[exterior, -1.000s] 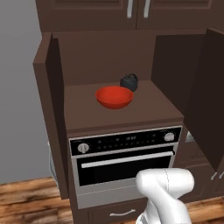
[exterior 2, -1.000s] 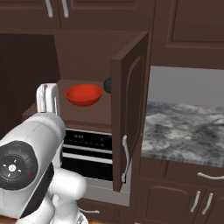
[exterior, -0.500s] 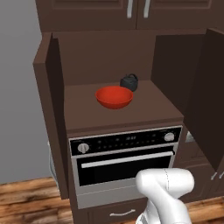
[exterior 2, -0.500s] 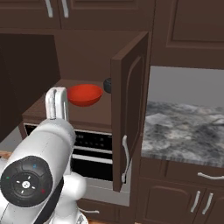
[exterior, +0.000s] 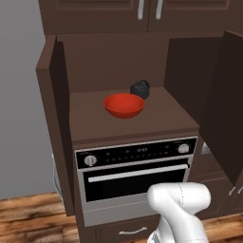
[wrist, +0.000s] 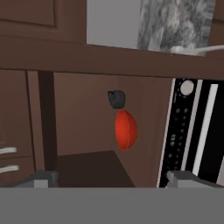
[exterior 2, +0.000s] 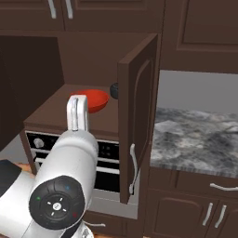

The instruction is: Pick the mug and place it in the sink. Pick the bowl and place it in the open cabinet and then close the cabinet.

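Observation:
The red bowl (exterior: 124,105) rests upright on the shelf inside the open cabinet (exterior: 95,118) above the oven, with nothing touching it. It shows again as the bowl (exterior 2: 92,99) past my arm, and turned sideways as the bowl (wrist: 125,130) in the rolled hand view. Both cabinet doors stand wide open: the left door (exterior: 51,123) and the right door (exterior 2: 138,116). My gripper (wrist: 111,179) is open and holds nothing; it is well back from the bowl and faces the cabinet. The mug and the sink are out of view.
A small dark kettle-like object (exterior: 140,88) sits just behind the bowl. The built-in oven (exterior: 137,175) is below the shelf. A mottled stone countertop (exterior 2: 195,139) lies to the right of the open right door, with closed cabinets above it.
In the right base view my arm has swung a little to the right. The bowl and both doors have not moved, and the gripper stays open.

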### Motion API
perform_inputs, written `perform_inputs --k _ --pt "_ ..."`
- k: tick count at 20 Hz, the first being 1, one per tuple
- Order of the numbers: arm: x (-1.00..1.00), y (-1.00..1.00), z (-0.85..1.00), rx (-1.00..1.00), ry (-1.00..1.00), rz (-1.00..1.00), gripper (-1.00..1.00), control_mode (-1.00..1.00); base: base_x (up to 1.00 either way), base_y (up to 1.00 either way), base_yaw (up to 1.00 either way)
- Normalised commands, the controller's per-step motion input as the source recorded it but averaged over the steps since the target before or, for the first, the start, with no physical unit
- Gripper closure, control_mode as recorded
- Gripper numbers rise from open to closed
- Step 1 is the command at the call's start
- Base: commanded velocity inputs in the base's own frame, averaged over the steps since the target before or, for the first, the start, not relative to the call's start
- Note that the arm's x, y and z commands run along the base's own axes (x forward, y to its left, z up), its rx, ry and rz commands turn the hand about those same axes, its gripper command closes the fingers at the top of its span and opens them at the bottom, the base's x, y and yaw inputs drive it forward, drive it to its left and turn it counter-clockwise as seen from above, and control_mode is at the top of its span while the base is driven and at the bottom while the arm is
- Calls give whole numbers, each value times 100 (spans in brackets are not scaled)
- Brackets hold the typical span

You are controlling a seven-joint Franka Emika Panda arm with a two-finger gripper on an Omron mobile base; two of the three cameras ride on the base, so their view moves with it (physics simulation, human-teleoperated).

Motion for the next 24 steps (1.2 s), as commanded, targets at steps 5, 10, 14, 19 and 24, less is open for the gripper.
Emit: perform_inputs --k 5,10,14,19,24 --pt "4 -30 0 0 -1 0 -100 -100 0 0 0" --pt "20 -29 0 0 -1 1 -100 -100 0 0 0" --pt "24 -25 0 1 -2 3 -100 -100 0 0 0" --pt "16 -25 0 2 -3 4 -100 -100 0 0 0" --pt "24 -26 -1 2 -2 3 -100 -100 0 0 0"
